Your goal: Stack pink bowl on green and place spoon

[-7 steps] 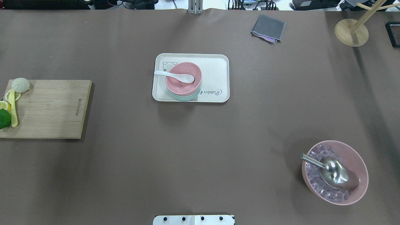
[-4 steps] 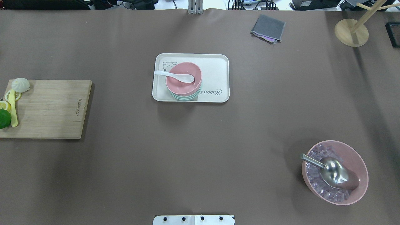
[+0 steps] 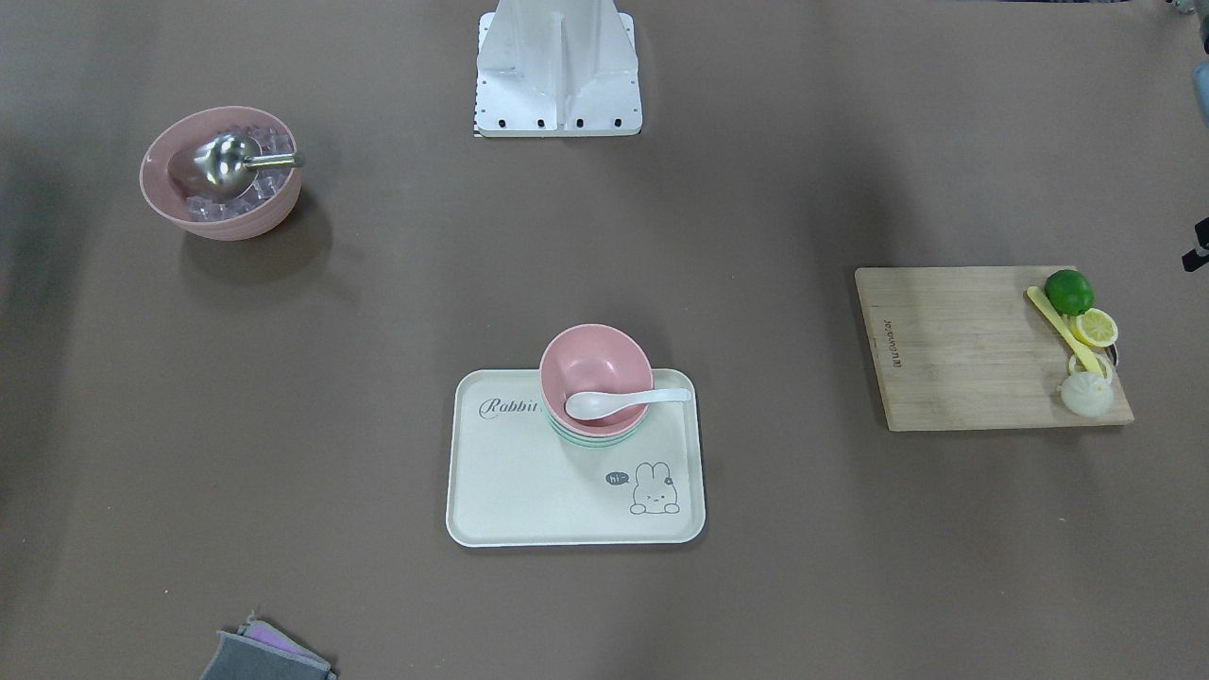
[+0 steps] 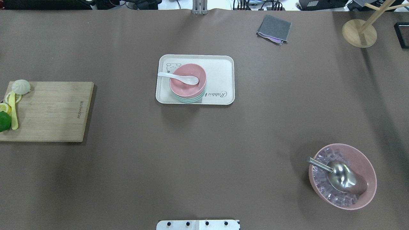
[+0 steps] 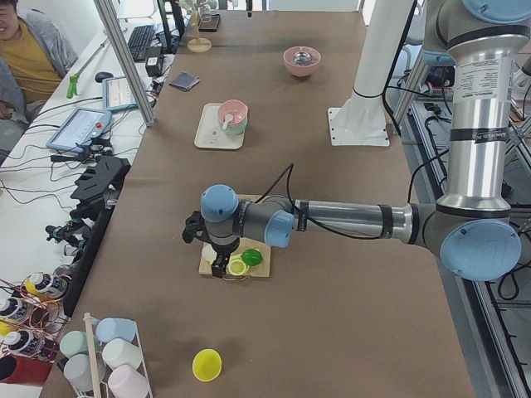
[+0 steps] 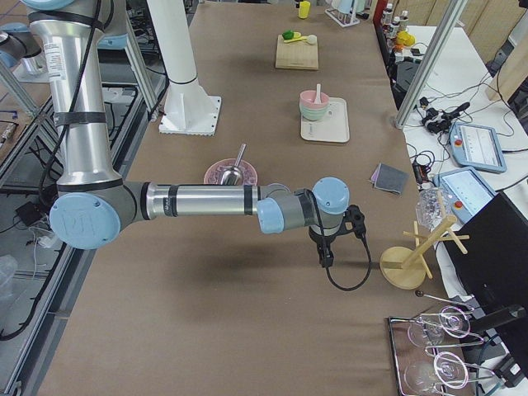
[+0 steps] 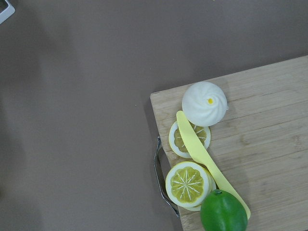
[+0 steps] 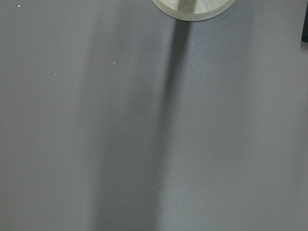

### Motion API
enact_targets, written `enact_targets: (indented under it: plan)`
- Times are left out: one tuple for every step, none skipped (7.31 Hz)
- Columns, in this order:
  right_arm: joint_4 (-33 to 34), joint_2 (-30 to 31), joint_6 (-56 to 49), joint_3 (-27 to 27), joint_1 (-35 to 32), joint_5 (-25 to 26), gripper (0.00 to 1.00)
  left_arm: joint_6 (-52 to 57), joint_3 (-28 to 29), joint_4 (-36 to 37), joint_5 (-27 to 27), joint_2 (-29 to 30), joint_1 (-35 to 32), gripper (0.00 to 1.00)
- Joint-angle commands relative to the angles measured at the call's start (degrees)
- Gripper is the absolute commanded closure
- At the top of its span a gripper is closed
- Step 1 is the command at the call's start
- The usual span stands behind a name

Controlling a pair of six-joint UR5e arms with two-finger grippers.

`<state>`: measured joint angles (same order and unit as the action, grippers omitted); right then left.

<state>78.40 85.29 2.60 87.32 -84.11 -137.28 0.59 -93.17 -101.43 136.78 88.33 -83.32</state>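
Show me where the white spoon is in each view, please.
Front-facing: white spoon at centre, lying in the pink bowl, handle toward that view's right.
Overhead: above centre, handle toward the left.
Exterior left: far up the table.
Exterior right: upper middle.
Both wrist views: not in them.
Shared landmark: rabbit tray.

Long table under a brown matte cover. Light comes evenly from above and I note only soft shadows. On the exterior left view a white side bench runs along the table's left side, cluttered with cables, a black keyboard far back and a tablet nearer. An aluminium post stands at the table edge. On the exterior right view, pale floor lies at near left.
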Motion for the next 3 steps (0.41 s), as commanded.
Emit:
enact_targets:
  plan:
    - [0.0, 0.0, 0.4, 0.2, 0.0, 0.0, 0.00, 0.0, -0.3, 0.0, 0.0, 0.1, 0.0, 0.02]
    - [0.0, 0.1, 0.3, 0.1, 0.0, -0.4, 0.00, 0.0, -0.5, 0.0, 0.0, 0.1, 0.0, 0.02]
    - [-0.1, 0.1, 0.3, -0.3, 0.0, -0.4, 0.00, 0.1, -0.8, -0.2, 0.1, 0.1, 0.0, 0.02]
